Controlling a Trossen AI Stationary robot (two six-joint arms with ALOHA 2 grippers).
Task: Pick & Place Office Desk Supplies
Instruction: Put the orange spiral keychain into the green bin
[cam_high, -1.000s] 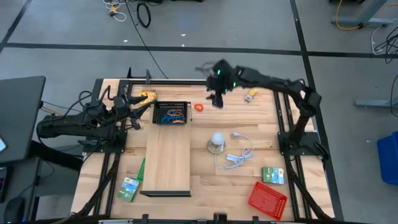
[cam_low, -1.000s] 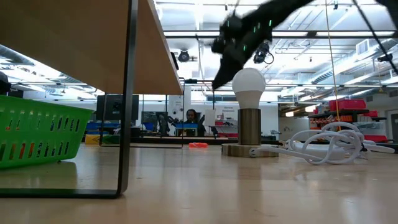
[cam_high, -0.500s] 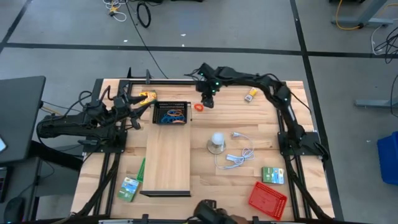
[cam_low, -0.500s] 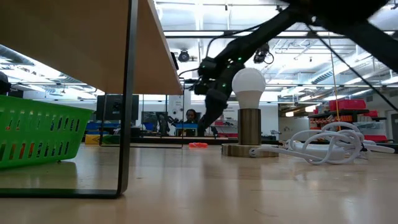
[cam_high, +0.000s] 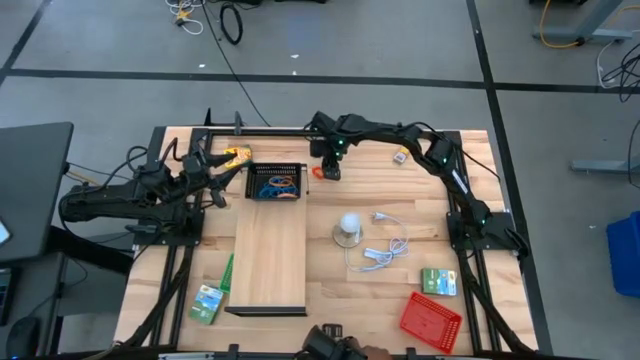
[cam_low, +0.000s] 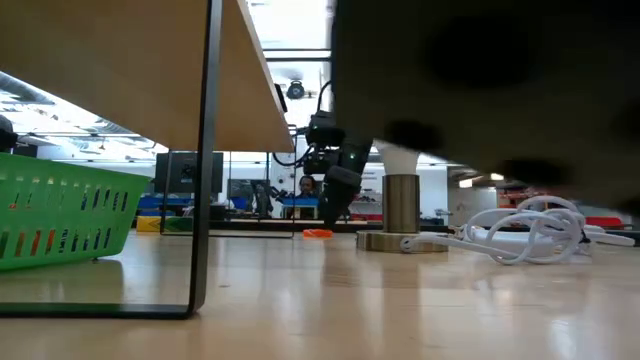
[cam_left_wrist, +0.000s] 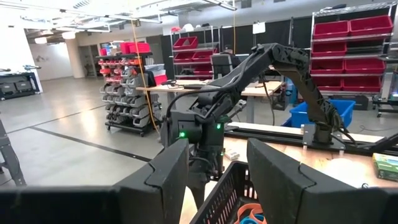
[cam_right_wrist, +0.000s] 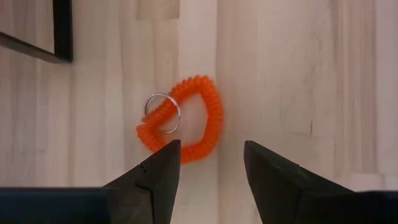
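Observation:
An orange coil band with a metal key ring lies flat on the table, just right of the black mesh tray. My right gripper hangs open close above it and points steeply down. One fingertip stands in front of the coil's near side. The high view shows the same gripper over the band. My left gripper waits partly open at the table's left, level, facing the tray. A small yellow box and green boxes lie farther off.
The black tray holds blue and orange bands. A long wooden board stands as a raised shelf in the middle. A lamp with a white bulb and a white cable lie right of it. A red tray sits near the front right, a green tray under the shelf.
My right gripper has come down and toward the table's left, tipping a little more steeply downward, and now hangs close over the orange coil band. The band has not moved.

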